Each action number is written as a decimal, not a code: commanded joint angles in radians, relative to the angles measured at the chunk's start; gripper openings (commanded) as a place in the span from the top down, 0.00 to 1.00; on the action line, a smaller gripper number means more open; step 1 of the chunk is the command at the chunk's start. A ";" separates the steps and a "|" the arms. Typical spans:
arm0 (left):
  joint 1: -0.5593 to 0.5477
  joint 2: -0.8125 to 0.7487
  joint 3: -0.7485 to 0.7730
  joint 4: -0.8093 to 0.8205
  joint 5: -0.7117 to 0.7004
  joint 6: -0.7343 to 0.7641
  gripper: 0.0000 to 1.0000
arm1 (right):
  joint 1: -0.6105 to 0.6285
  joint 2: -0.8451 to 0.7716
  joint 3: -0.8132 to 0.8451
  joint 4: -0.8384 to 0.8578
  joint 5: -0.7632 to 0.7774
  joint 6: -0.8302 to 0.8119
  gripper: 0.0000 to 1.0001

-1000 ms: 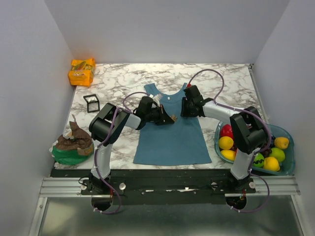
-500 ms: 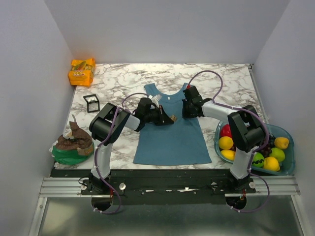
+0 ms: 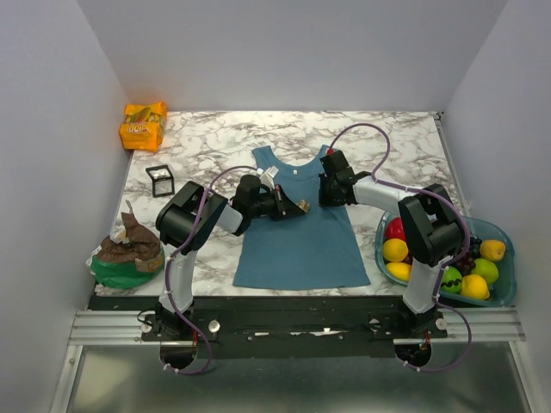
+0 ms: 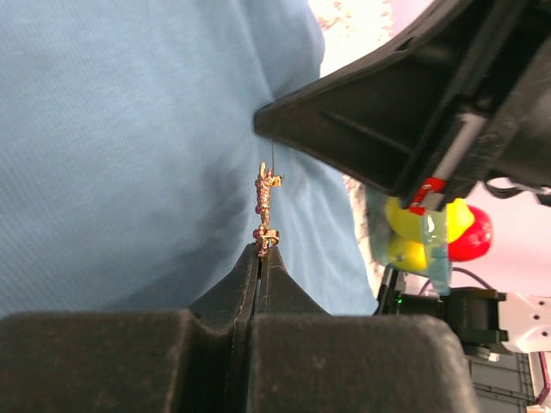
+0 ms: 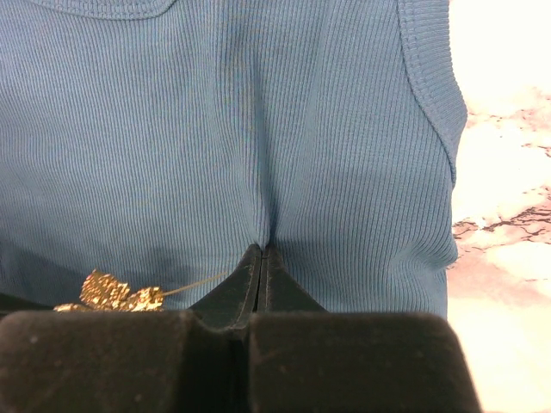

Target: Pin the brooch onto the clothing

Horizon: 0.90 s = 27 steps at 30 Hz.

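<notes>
Above one teal clothing [image 3: 301, 237], left fingers [image 4: 231, 294] clamp one brooch [image 4: 265, 202]; right fingers [image 5: 234, 294] pinch its fabric.

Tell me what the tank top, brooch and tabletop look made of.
tank top: soft rib-knit fabric, matte teal-blue. Fine vertical ribs and puckered folds show.
brooch: likely metal, gold-toned and glittery, with a thin wire pin.
tabletop: marble-look, white with grey veins and a slight sheen. Real stone or printed laminate, cannot tell.

Brooch [image 5: 110, 291] half behind right end effector [image 5: 260, 255]
</notes>
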 commanded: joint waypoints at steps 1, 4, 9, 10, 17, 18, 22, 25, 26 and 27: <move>0.003 -0.011 -0.009 0.097 0.031 -0.033 1.00 | -0.004 0.029 0.013 -0.033 0.001 0.011 0.99; 0.003 0.006 -0.004 0.104 0.039 -0.038 1.00 | -0.003 0.027 0.016 -0.038 0.003 0.013 0.99; -0.007 0.034 -0.003 0.113 0.046 -0.047 1.00 | -0.003 0.027 0.024 -0.041 0.006 0.013 0.99; -0.009 0.037 -0.004 0.111 0.045 -0.046 1.00 | -0.004 0.027 0.027 -0.041 0.006 0.014 0.99; -0.014 0.034 -0.026 0.113 0.032 -0.040 1.00 | -0.003 0.029 0.038 -0.050 0.012 0.013 0.99; -0.014 0.034 -0.027 0.113 0.031 -0.038 1.00 | -0.004 0.027 0.039 -0.050 0.012 0.013 0.99; -0.014 0.041 -0.026 0.113 0.032 -0.036 1.00 | -0.004 0.027 0.041 -0.053 0.009 0.014 0.99; -0.014 0.046 -0.024 0.113 0.032 -0.035 1.00 | -0.003 0.027 0.041 -0.053 0.009 0.013 0.99; -0.014 0.048 -0.026 0.113 0.032 -0.035 1.00 | -0.003 0.029 0.042 -0.053 0.009 0.014 0.99; -0.014 0.049 -0.023 0.114 0.032 -0.035 1.00 | -0.003 0.029 0.042 -0.053 0.011 0.014 0.99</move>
